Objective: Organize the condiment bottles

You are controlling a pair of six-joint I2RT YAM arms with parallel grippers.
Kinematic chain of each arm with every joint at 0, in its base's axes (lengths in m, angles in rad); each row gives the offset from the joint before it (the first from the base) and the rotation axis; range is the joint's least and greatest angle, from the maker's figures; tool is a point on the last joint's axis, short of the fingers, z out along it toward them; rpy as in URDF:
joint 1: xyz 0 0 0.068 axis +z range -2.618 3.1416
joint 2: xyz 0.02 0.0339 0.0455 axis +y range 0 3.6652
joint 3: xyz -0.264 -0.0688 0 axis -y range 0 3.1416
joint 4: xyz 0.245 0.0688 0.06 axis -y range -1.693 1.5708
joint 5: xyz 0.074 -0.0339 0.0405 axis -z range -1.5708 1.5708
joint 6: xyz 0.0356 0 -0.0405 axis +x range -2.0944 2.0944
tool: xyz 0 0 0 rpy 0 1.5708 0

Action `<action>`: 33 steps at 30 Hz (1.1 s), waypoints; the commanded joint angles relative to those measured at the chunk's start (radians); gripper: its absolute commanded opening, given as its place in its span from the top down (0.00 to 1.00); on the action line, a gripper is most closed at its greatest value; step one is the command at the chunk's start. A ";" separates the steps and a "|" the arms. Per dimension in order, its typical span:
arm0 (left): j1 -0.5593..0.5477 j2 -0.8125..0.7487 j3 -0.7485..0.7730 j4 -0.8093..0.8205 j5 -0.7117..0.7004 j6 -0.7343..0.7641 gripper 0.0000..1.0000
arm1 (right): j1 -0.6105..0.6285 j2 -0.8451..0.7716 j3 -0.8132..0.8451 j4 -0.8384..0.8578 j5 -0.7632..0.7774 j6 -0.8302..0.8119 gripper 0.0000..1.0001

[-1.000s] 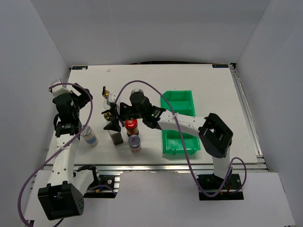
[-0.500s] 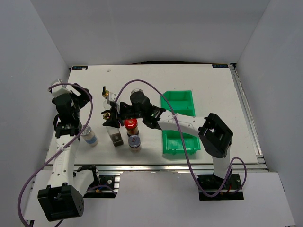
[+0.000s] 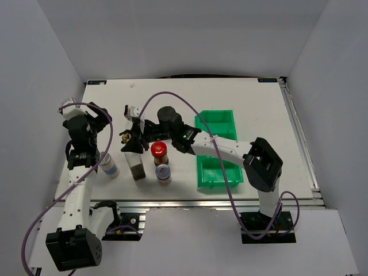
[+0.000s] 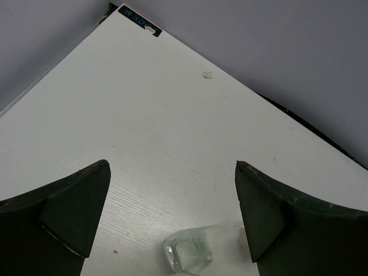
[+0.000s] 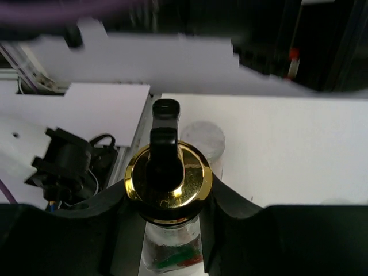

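At bench (image 3: 259,103) centre-left, right claw (image 5: 172,204) clenched on pourer bottle (image 5: 168,175) neck — lift straight, stay upright (red-capped jar (image 3: 159,150) just beside); left claw (image 4: 172,215) released.

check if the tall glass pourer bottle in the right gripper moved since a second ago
Yes. The tall clear glass bottle shifted slightly left, away from the green plastic bin.
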 commanded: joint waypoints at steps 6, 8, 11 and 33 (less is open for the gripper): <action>-0.006 -0.033 -0.015 -0.013 -0.066 -0.004 0.04 | -0.023 -0.177 0.188 0.011 -0.009 -0.004 1.00; -0.008 -0.031 -0.015 -0.013 -0.064 -0.005 0.04 | -0.039 -0.234 0.193 -0.079 0.029 -0.018 1.00; -0.008 -0.028 -0.015 -0.016 -0.060 -0.004 0.04 | -0.063 -0.328 0.170 -0.164 0.090 -0.066 1.00; -0.008 0.012 0.003 -0.027 -0.024 -0.016 0.02 | -0.600 -0.672 -0.076 -0.380 0.571 -0.040 1.00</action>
